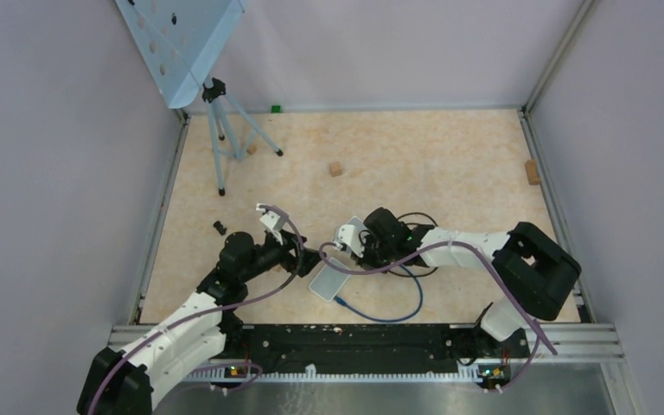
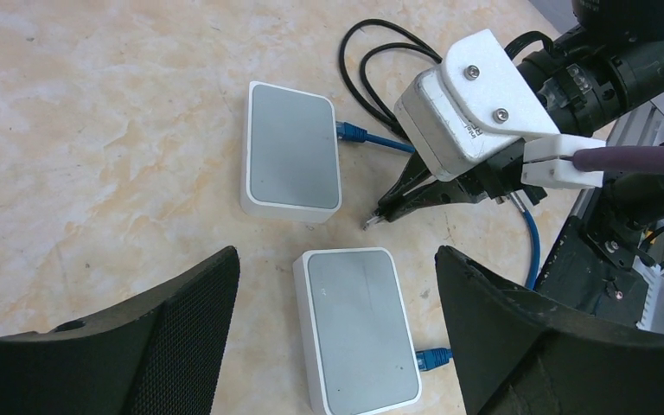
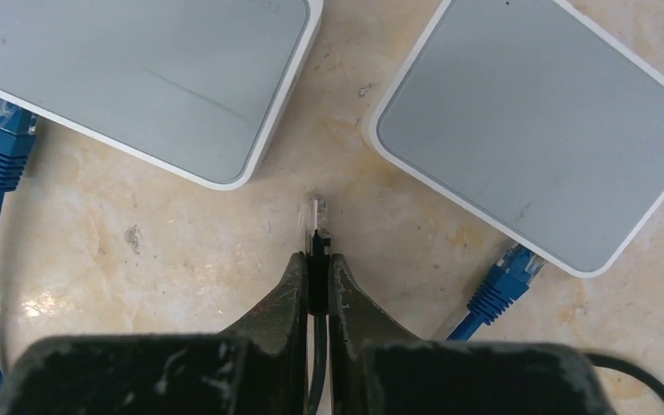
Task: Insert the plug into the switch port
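Beige marbled counter carrying two white switches that lie apart: far switch and near switch. A blue cable is seated in the far switch, and its other end in the near one. Left pincer is spread wide above the near switch and holds nothing. Right pincer is pressed together, pinching the plug of a black cable. The plug's clear tip points into the gap between the switches and touches neither.
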